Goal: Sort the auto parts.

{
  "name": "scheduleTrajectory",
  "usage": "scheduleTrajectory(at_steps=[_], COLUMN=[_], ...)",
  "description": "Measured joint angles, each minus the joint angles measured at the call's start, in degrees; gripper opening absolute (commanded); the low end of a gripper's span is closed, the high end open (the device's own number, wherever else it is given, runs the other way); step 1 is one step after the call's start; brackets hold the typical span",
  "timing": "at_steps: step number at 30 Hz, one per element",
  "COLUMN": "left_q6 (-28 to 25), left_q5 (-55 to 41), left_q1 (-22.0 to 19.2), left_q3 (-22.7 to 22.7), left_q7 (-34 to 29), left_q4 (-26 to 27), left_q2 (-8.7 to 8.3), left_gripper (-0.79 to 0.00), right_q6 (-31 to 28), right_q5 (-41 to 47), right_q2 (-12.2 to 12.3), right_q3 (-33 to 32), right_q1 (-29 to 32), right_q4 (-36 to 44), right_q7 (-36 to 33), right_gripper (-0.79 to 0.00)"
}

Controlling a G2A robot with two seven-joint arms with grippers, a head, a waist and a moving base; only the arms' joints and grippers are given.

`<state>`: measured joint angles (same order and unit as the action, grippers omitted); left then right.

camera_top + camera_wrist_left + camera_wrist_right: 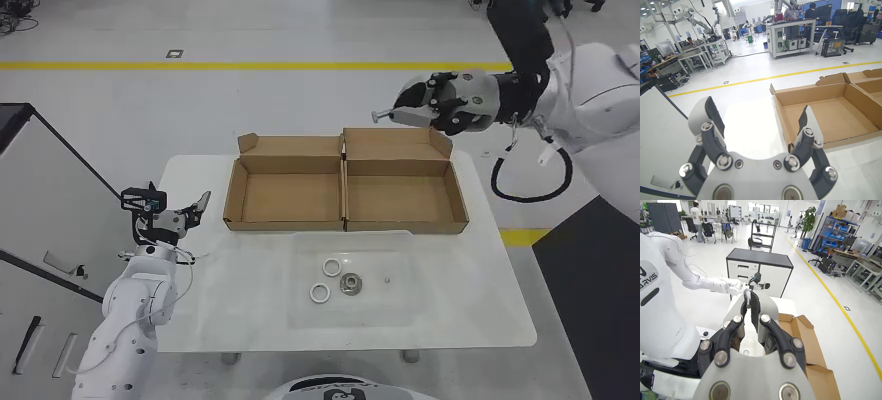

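My right gripper (749, 301) pinches a bolt (748, 298) by the far flap of the right cardboard box (405, 198). My left gripper (758, 107) gapes wide over the white table (460, 300) edge. A yellow line (200, 65) crosses the floor (120, 110) beyond.

Steel bolt (382, 115): threaded, sitting clamped in right gripper (749, 295), hanging beyond boxes' far flaps.
White ring (330, 266), second white ring (320, 293), grey metal hub (350, 285), small dark piece (386, 283): lying clustered on table, just before left cardboard box (285, 198) and right cardboard box (405, 198), both sitting open, touching.
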<state>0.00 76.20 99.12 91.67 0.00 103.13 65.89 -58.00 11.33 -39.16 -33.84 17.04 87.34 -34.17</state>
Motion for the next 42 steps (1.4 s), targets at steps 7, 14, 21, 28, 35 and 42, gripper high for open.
scheduleTrajectory(at_steps=[7,14,21,28,35,42], left_q6=[0.0,0.0,0.0,0.0,0.0,0.0], left_q5=[0.0,0.0,0.0,0.0,0.0,0.0], left_q1=[0.0,0.0,0.0,0.0,0.0,0.0], left_q3=[0.0,0.0,0.0,0.0,0.0,0.0], left_q7=[0.0,0.0,0.0,0.0,0.0,0.0], left_q4=[0.0,0.0,0.0,0.0,0.0,0.0], left_q2=[0.0,0.0,0.0,0.0,0.0,0.0], left_gripper=[0.0,0.0,0.0,0.0,0.0,0.0], right_q6=[0.0,1.2,2.5,3.8,3.2,2.8], right_q5=[1.2,-6.3,-9.7,-15.7,-20.7,-28.6], right_q2=[-5.4,-7.4,-7.9,-8.8,-10.9,-13.6], right_q3=[7.7,17.2,24.3,24.1,24.1,24.1], right_q1=[-5.5,-9.1,-10.9,-10.4,-11.4,-11.6], right_q4=[-10.4,-16.5,-21.4,-23.6,-25.4,-28.1], right_q7=[-12.6,-13.3,-14.7,-15.9,-15.4,-15.0], right_gripper=[-0.785,-0.785,-0.785,-0.785,-0.785,-0.785])
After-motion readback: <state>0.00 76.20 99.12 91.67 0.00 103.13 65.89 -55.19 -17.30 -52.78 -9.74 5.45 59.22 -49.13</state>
